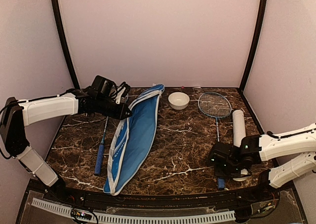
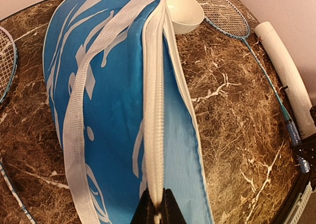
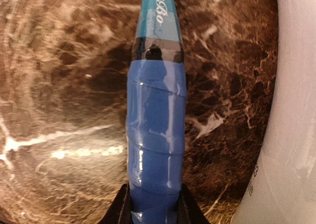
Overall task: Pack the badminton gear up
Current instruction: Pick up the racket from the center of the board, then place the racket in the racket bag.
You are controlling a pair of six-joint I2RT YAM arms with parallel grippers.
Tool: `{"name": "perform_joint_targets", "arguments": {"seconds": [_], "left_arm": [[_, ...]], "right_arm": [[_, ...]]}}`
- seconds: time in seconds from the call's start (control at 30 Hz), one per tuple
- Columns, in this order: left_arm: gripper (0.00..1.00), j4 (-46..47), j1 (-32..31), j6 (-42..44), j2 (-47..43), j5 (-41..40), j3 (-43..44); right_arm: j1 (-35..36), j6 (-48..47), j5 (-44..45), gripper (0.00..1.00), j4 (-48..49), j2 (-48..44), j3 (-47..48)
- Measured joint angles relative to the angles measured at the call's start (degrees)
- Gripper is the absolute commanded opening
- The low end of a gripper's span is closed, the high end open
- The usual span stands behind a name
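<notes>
The racket cover [image 1: 133,135] is blue with white trim.

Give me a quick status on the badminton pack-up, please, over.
Left claw shut on racket cover at its zipper edge. Right claw gripping right racket by the handle. White tube lies close beside that handle.

Left claw [image 2: 157,199] pinched shut, arm stretched forward; right claw [image 3: 154,197] low, fingers gripping.
</notes>
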Motion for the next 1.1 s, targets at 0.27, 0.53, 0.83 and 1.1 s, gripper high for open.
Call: {"name": "perform_joint_targets", "arguments": {"seconds": [0.27,0.53,0.83,1.1], "left_arm": [[0.0,-0.2,3.4,-0.5,0.0,-3.2,0.0],[0.0,1.0,7.3,-0.5,0.4,-2.6,0.0],[0.0,3.5,11.6,-1.5,2.3,1.1,0.0],[0.0,4.1,12.9,-2.0,2.3,2.5,0.0]], "right_arm": [[0.5,-5.2,3.8,0.0,-5.8,-5.3,8.7],[6.0,-15.3,5.8,0.0,-9.1,-10.0,15.5],[20.4,-20.4,4.0,0.0,-11.1,-3.4,20.3],[28.1,-17.0,3.2,0.0,-13.6,-1.5,20.3]]}}
